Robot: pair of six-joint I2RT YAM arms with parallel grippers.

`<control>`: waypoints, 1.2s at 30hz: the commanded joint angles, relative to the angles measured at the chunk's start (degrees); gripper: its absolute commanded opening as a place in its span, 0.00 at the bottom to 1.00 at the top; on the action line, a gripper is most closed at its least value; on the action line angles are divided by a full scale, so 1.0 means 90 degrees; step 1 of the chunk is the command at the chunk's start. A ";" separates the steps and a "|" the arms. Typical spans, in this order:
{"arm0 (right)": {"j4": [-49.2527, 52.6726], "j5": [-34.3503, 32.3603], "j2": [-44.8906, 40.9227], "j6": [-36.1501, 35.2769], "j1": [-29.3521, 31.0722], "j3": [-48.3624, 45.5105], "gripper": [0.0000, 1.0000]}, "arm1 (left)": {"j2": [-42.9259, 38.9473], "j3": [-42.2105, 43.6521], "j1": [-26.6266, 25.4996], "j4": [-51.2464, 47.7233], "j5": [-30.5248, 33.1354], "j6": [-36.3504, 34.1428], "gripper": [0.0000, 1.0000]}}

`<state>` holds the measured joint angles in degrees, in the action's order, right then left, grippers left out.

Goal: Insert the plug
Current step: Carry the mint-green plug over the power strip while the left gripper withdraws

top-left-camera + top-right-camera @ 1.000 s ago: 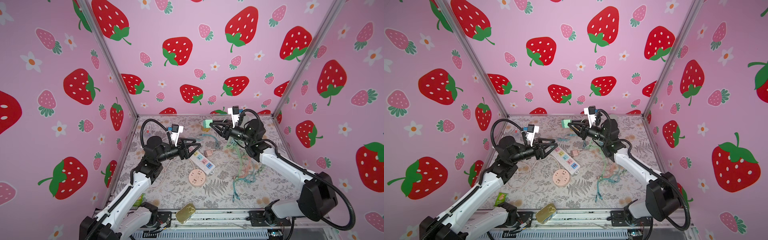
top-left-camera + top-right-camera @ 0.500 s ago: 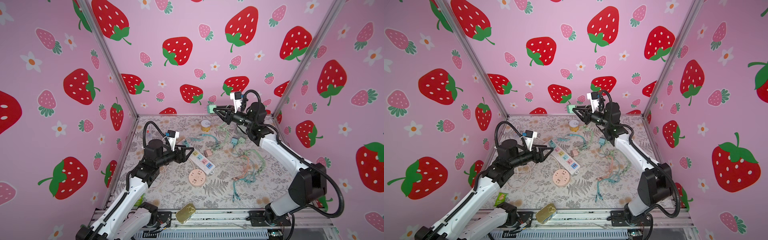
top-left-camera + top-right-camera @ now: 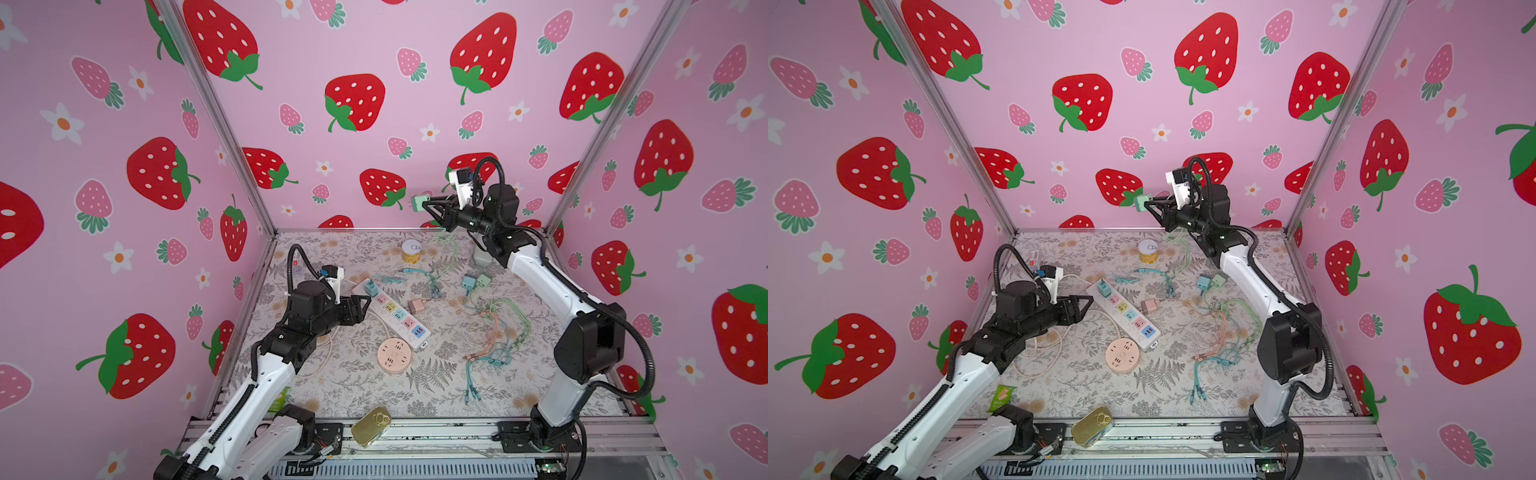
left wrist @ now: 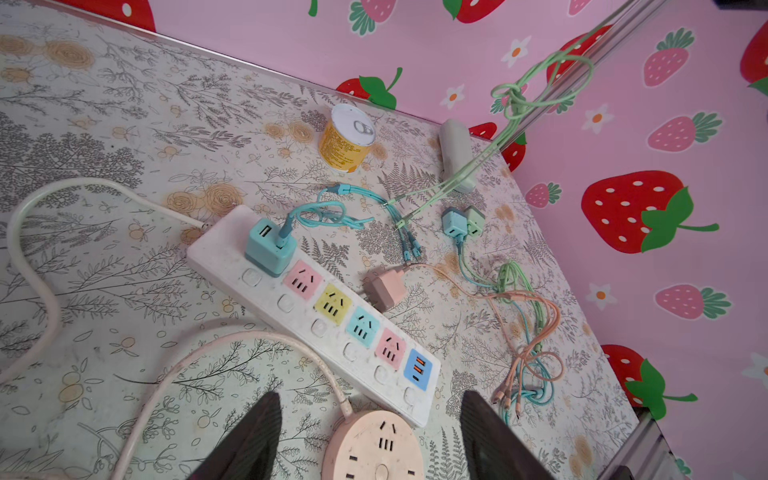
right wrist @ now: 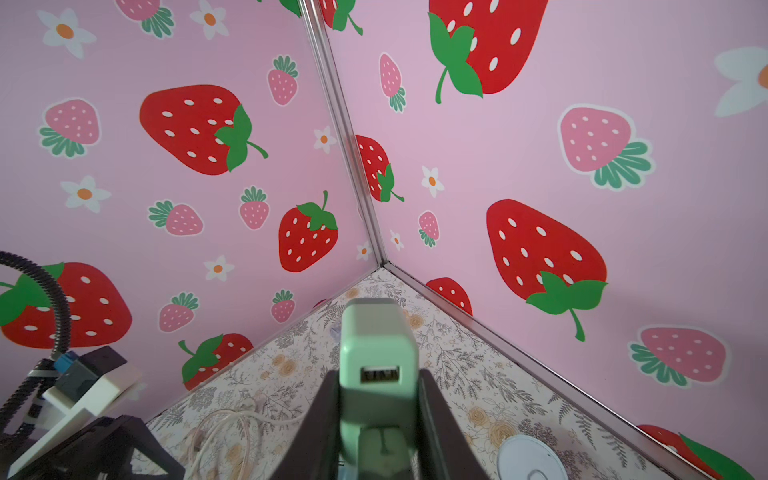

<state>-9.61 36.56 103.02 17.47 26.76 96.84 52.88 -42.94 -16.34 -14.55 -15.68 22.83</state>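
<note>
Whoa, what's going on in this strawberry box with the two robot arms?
They are working on plugging a charger into a strip. The right arm holds a green plug in its shut jaws, high in the air and well above the strip. The left arm hovers beside the strip with its jaws open, holding nothing. A blue plug already sits in the strip's end socket. The other sockets are free, and the green plug is not yet in.

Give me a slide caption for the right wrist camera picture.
Right gripper shut on the green plug, facing the strawberry-papered corner of the enclosure.
</note>
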 commanded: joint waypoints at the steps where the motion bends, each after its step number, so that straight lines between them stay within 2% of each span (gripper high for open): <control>1: 0.0273 -0.0059 0.0170 -0.0386 -0.0025 0.0078 0.09 | 0.0130 -0.0041 0.0114 -0.0186 0.0180 0.0131 0.71; 8: 0.0462 0.0078 0.0401 -0.0408 -0.0010 -0.0528 0.09 | 0.0702 -0.0078 0.0429 -0.0062 0.0193 0.0400 0.70; 17: 0.1258 0.0069 0.0637 -0.0755 0.0114 -0.0848 0.09 | 0.2045 -0.0482 0.0856 0.0421 -0.0013 0.0464 0.70; 27: 0.3031 -0.0873 0.0946 -0.1543 0.0671 -0.0326 0.10 | 0.3642 -0.1281 0.1249 0.0685 -0.0332 0.0166 0.65; 36: 0.3517 -0.1227 0.1002 -0.1571 0.0927 -0.0408 0.11 | 0.4613 -0.1932 0.1377 0.0786 -0.0856 -0.0074 0.62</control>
<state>19.27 27.46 111.90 5.48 34.81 92.31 92.64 -57.39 -4.05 -8.36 -20.23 23.94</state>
